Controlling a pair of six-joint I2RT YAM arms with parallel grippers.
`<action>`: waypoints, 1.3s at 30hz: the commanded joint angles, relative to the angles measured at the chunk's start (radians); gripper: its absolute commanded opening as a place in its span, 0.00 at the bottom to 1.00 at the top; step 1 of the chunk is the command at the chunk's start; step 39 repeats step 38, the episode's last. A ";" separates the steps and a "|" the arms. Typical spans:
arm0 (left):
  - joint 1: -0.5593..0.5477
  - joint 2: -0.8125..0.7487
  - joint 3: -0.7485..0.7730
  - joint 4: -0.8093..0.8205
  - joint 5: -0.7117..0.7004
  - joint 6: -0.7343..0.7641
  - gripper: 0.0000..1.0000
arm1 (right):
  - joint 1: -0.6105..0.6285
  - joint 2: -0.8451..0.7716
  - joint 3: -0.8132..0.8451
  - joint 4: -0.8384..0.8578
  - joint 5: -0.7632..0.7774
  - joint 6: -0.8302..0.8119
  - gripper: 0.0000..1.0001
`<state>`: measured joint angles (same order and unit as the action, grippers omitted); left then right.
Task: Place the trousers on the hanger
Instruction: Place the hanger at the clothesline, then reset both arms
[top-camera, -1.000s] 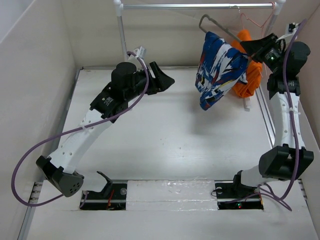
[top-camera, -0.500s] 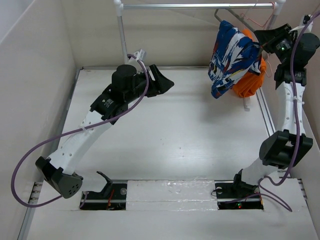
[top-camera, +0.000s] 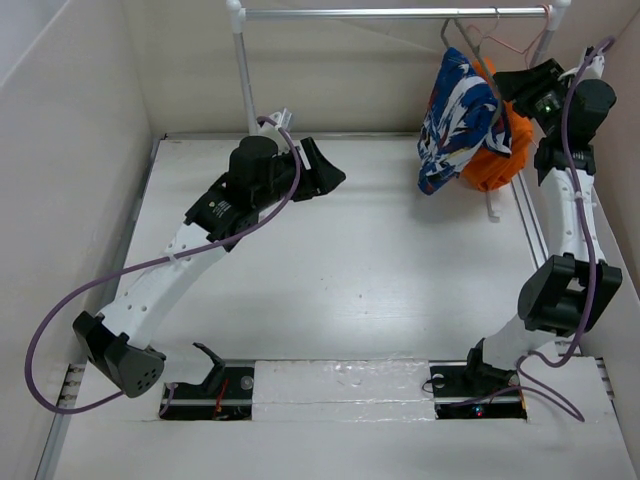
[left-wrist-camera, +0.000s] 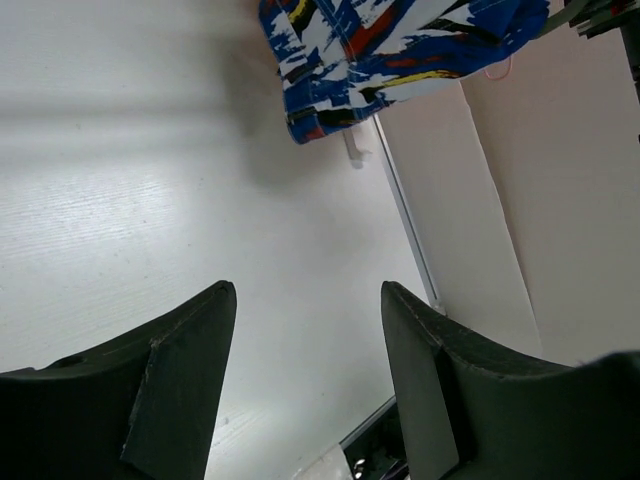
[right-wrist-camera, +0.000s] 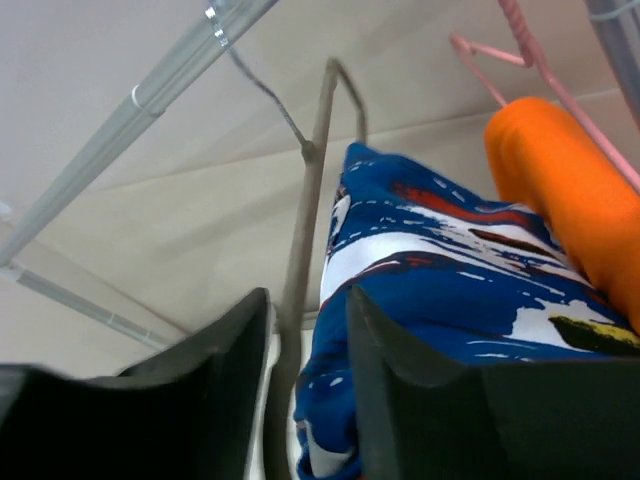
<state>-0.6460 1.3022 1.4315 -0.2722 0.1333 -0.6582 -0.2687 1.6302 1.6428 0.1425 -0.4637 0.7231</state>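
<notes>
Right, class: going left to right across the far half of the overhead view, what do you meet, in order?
White post → left gripper → trousers → orange garment.

The trousers are matt cloth. Above them the rail is shiny metal, the hanger smooth dull grey. The desk looks faintly grained.

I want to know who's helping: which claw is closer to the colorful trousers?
Right. The right claw is beside the trousers, straddling the hanger; the left claw is far across the table.
</notes>
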 joint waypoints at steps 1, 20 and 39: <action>-0.001 -0.015 -0.008 0.013 -0.020 0.029 0.56 | 0.008 -0.066 0.000 0.076 -0.022 -0.048 0.51; 0.017 0.052 0.137 -0.076 -0.073 0.123 0.66 | 0.078 -0.406 -0.176 -0.038 -0.355 -0.497 1.00; 0.017 -0.291 -0.428 0.044 -0.084 0.012 0.63 | 0.296 -0.985 -0.876 -0.477 -0.153 -0.835 1.00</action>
